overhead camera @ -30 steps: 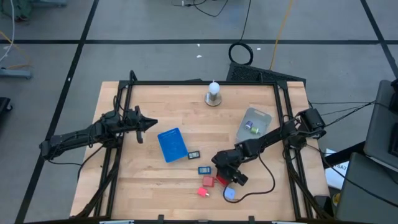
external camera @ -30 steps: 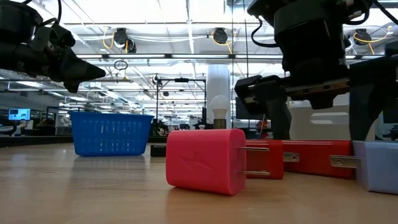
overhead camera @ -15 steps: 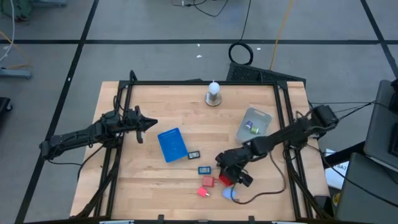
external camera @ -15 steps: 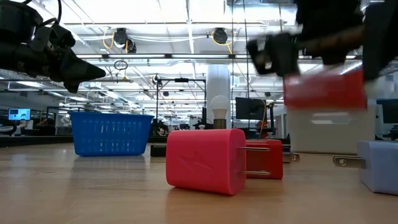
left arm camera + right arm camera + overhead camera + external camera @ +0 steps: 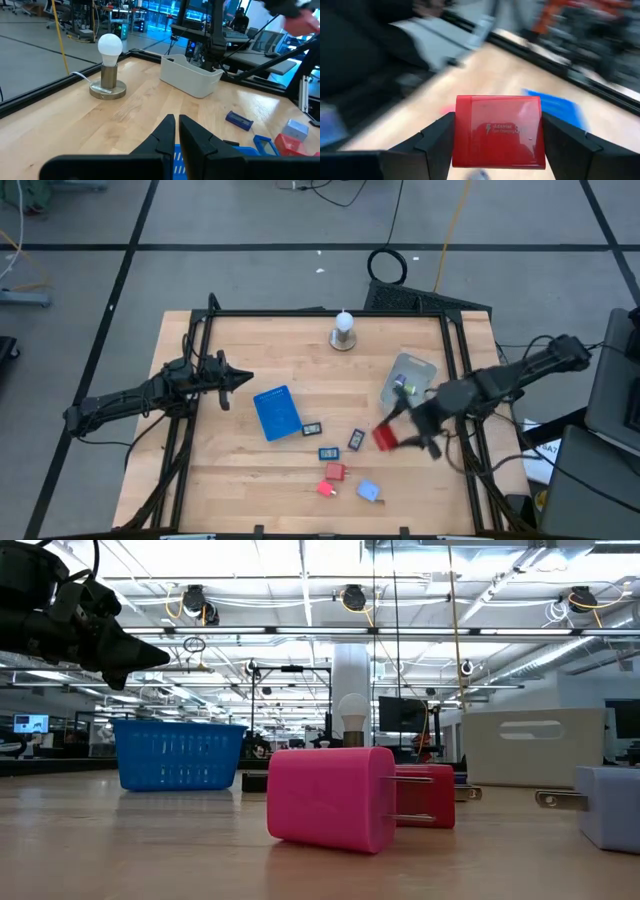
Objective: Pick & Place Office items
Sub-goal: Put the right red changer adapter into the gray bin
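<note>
The right tool [image 5: 395, 436] carries a red charger block [image 5: 496, 131] clamped between its fingers above the worktop [image 5: 250, 360], with the grey container [image 5: 408, 375] at one o'clock, probably its drop-off.

Your high view looks straight down on the whole table [image 5: 250, 350], both arms reaching in from either side. Your low view sits at tabletop height, very close behind a red block [image 5: 330, 797], facing level across the wood into the room. Your left wrist view looks forward past the left gripper [image 5: 177, 132], over the table to the bulb lamp [image 5: 109, 65] and grey container [image 5: 192, 77] beyond its fingertips; the high view shares both. Your right wrist view looks past the right gripper [image 5: 496, 131], a red charger [image 5: 496, 131] between its fingers filling the near field.
</note>
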Robot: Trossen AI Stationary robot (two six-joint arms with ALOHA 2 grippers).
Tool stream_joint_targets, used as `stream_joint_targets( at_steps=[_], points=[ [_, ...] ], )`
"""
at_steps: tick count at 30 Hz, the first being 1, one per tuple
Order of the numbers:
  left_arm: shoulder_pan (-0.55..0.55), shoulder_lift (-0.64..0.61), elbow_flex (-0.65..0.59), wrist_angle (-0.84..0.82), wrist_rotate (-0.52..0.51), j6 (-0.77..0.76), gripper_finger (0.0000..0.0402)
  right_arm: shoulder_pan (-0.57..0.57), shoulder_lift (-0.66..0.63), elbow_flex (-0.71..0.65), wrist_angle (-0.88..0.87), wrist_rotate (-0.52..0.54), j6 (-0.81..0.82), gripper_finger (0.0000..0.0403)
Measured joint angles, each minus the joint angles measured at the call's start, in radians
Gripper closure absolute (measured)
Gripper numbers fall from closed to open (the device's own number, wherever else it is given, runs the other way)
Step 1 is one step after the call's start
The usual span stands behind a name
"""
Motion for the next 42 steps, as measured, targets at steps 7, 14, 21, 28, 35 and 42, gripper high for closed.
stream_joint_targets(
  at_steps=[7,14,21,28,35,42],
  points=[
    [0.0,0.0,0.0,0.0,0.0,0.005,0.0378,-0.055,-0.255,-0.132,-0.131,0.417,0.144,0.016],
    [0.0,0.0,0.0,0.0,-0.001,0.003,0.0378,-0.174,-0.355,-0.26,-0.179,0.553,0.396,0.016],
    [0.0,0.0,0.0,0.0,0.0,-0.011,0.0378,-0.305,-0.32,-0.354,-0.277,0.546,0.546,0.016],
    [0.0,0.0,0.0,0.0,0.0,-0.011,0.0378,-0.392,-0.288,-0.403,-0.267,0.443,0.558,0.016],
    [0.0,0.0,0.0,0.0,-0.001,-0.012,0.0378,-0.404,-0.283,-0.406,-0.264,0.419,0.548,0.016],
    [0.0,0.0,0.0,0.0,-0.001,-0.012,0.0378,-0.403,-0.25,-0.416,-0.31,0.384,0.635,0.016]
  ],
)
